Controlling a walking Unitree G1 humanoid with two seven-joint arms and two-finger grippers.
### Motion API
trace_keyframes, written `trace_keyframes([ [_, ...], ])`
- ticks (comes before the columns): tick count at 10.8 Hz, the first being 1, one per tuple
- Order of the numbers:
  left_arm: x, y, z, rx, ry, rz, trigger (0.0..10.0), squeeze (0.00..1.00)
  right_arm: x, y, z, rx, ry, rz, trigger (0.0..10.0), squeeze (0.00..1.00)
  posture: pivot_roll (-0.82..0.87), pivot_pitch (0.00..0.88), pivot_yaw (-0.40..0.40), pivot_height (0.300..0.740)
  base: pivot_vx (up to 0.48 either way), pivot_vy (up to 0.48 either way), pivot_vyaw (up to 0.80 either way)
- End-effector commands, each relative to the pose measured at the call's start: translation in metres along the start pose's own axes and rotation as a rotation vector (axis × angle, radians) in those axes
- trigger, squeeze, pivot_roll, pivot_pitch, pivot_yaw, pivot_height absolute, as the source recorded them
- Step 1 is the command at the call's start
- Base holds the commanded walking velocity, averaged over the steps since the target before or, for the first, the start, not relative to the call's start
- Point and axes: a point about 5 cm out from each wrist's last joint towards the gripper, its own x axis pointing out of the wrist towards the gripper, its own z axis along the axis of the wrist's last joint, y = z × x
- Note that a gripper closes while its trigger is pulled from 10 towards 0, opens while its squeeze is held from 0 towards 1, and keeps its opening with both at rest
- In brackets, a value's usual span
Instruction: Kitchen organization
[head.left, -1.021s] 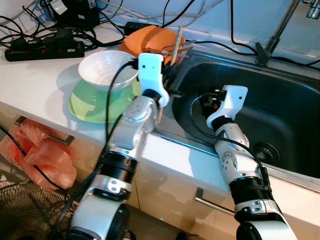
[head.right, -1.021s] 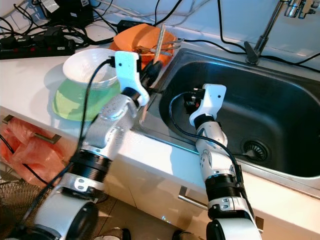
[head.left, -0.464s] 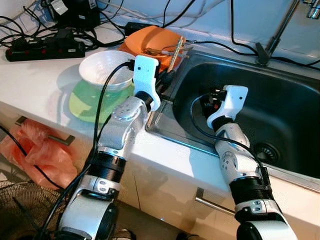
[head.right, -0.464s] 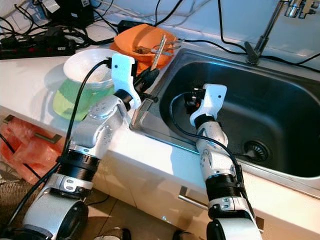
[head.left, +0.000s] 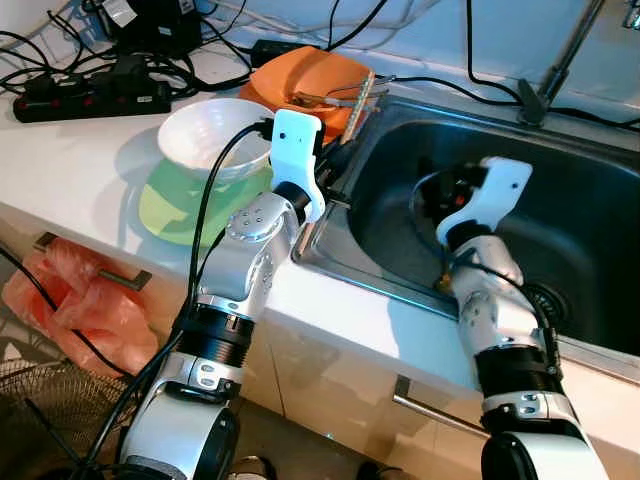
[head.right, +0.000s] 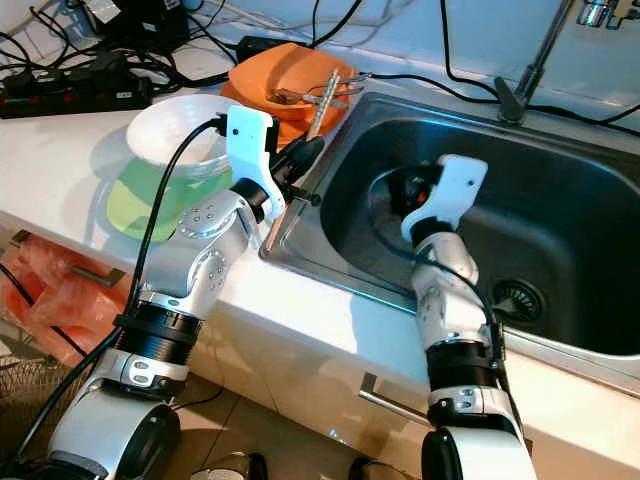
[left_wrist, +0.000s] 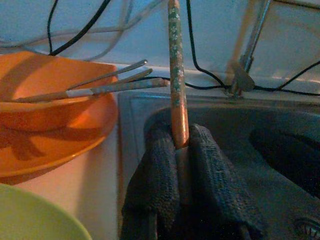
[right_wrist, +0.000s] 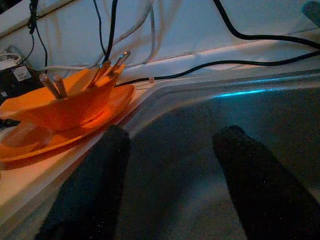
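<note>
— What did the head view show?
— The left gripper stood at the sink corner, beside the orange bowl.

— And the left wrist view?
— Fingers clamped on one chopstick — stiff, light, probably slippery; grip low. Three utensils lay in the bowl.

— The right wrist?
— Right gripper fingers apart, empty.

The sink basin lies open around the right end effector, its fingers spread. At the sink's back left corner, an orange bowl bristling with utensils crowds the left end effector and its gripped chopstick. Cables trail along the surface's back edge.
</note>
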Motion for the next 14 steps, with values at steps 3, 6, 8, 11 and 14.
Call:
trace_keyframes([
  [3, 0.002, -0.015, -0.007, 0.062, 0.047, -0.066, 10.0, 0.0, 0.011, 0.015, 0.03, 0.084, -0.032, 0.065, 10.0, 0.0, 0.03, 0.11, 0.015, 0.74, 0.0, 0.0, 0.0],
  [6, 0.003, -0.02, -0.008, 0.074, 0.053, -0.084, 10.0, 0.0, 0.012, 0.026, 0.048, 0.186, -0.064, 0.133, 10.0, 0.0, 0.03, 0.107, 0.016, 0.74, 0.0, 0.0, 0.0],
  [8, 0.003, -0.02, -0.007, 0.078, 0.051, -0.087, 10.0, 0.0, 0.01, 0.026, 0.051, 0.217, -0.055, 0.142, 10.0, 0.0, 0.03, 0.106, 0.015, 0.74, 0.0, 0.0, 0.0],
  [11, 0.003, -0.025, -0.008, 0.09, 0.057, -0.113, 10.0, 0.0, 0.008, 0.034, 0.056, 0.274, -0.051, 0.199, 10.0, 0.0, 0.03, 0.107, 0.016, 0.74, 0.0, 0.0, 0.0],
  [14, 0.003, -0.029, -0.01, 0.097, 0.066, -0.139, 10.0, 0.0, 0.006, 0.039, 0.054, 0.303, -0.035, 0.216, 10.0, 0.0, 0.03, 0.106, 0.015, 0.74, 0.0, 0.0, 0.0],
])
